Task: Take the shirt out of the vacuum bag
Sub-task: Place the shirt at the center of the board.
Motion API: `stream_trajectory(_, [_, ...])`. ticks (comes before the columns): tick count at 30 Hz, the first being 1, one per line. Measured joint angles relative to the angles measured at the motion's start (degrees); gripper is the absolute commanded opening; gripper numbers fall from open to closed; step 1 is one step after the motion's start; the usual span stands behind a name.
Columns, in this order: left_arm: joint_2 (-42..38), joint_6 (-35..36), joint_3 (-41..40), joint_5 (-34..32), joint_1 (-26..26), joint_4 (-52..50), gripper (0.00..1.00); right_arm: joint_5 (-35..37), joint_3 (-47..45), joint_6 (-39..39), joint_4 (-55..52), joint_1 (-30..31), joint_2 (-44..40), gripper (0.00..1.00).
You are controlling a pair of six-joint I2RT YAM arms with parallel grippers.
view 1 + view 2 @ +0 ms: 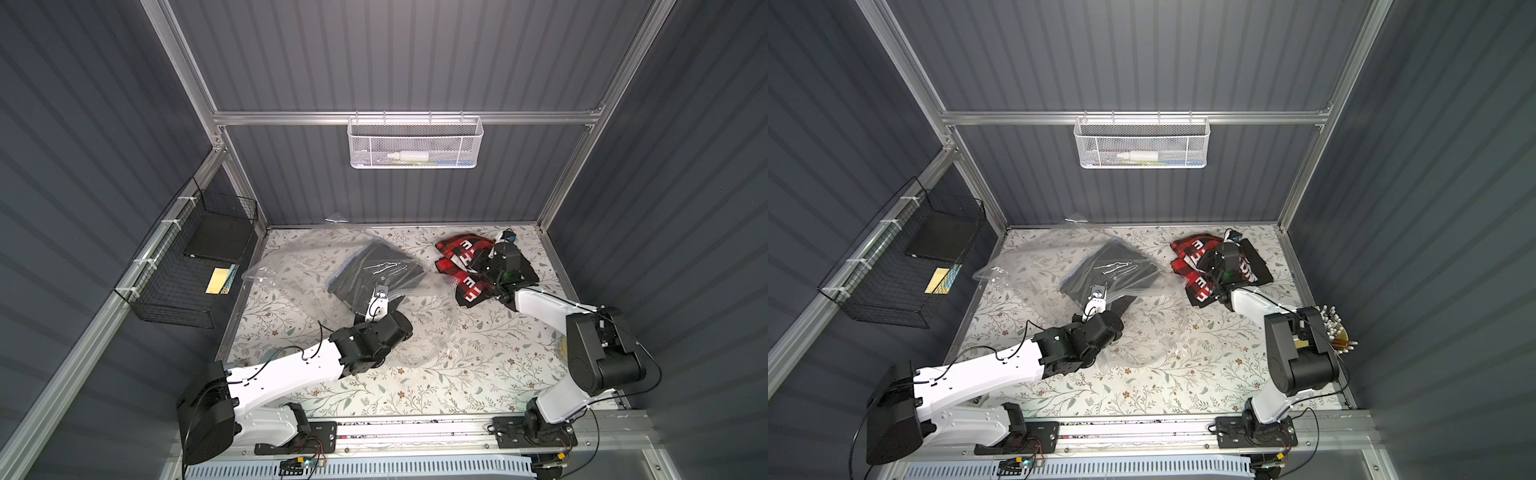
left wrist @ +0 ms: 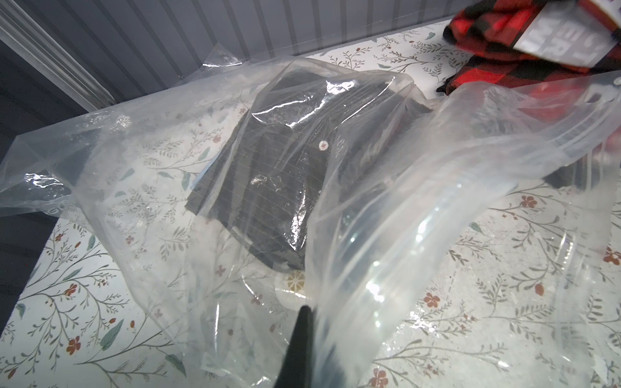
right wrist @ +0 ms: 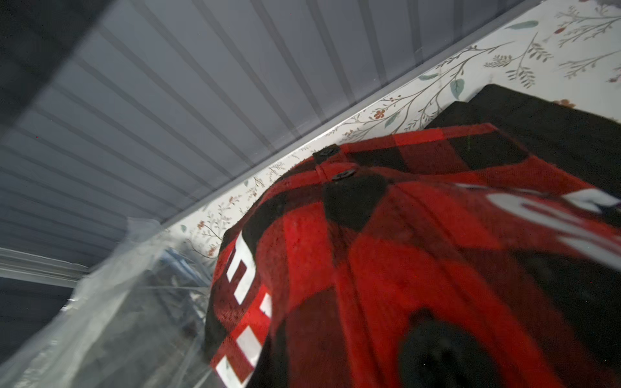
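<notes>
The large clear crinkly vacuum bag (image 1: pixel 291 266) lies open across the floral-print tabletop (image 1: pixel 415 374); a folded dark pinstriped shirt (image 2: pixel 268 174) sits inside it, near the middle. A red-and-black plaid shirt (image 1: pixel 457 266) lies wholly outside, just beside the bag's mouth, so one removal looks done. The left gripper (image 2: pixel 304 322) is clamped on a fold of the bag's plastic, lifting it. The right gripper (image 1: pixel 496 270) is closed and appears to pinch the plaid fabric. Judging from this, the dark shirt is what is left to take out.
</notes>
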Motion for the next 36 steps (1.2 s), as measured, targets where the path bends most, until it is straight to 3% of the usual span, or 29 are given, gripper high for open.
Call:
stream_trajectory(11, [-1.2,2.4,2.9,-0.1,0.0,-3.5,0.0,-22.8,-1.4,16.2,7.4,-5.3,3.5,0.0])
stream_trajectory(19, [-1.2,3.9,3.8,0.0,0.0,-5.0,0.0,-19.2,-3.5,13.6,2.1,-1.7,-1.1,0.0])
stream_trajectory(28, [-1.1,5.8,5.2,0.2,0.0,-5.7,0.0,-14.4,-14.4,13.3,4.1,-1.6,0.5,0.0])
stream_trajectory(29, [-1.1,6.0,5.3,0.3,0.0,-5.8,0.0,-14.2,-14.4,13.2,4.6,-1.6,1.4,0.06])
stream_trajectory(32, [-0.7,6.5,5.6,0.6,0.0,-6.0,0.0,-14.0,-14.4,13.2,5.8,-1.6,2.5,0.38])
stream_trajectory(34, [-0.6,6.7,5.7,0.7,0.0,-6.1,0.0,-14.0,-14.4,13.1,6.1,-1.6,2.4,0.52])
stream_trajectory(36, [-0.6,7.0,5.7,0.7,0.0,-6.1,0.0,-13.7,-14.4,12.8,5.7,-1.5,1.5,0.59])
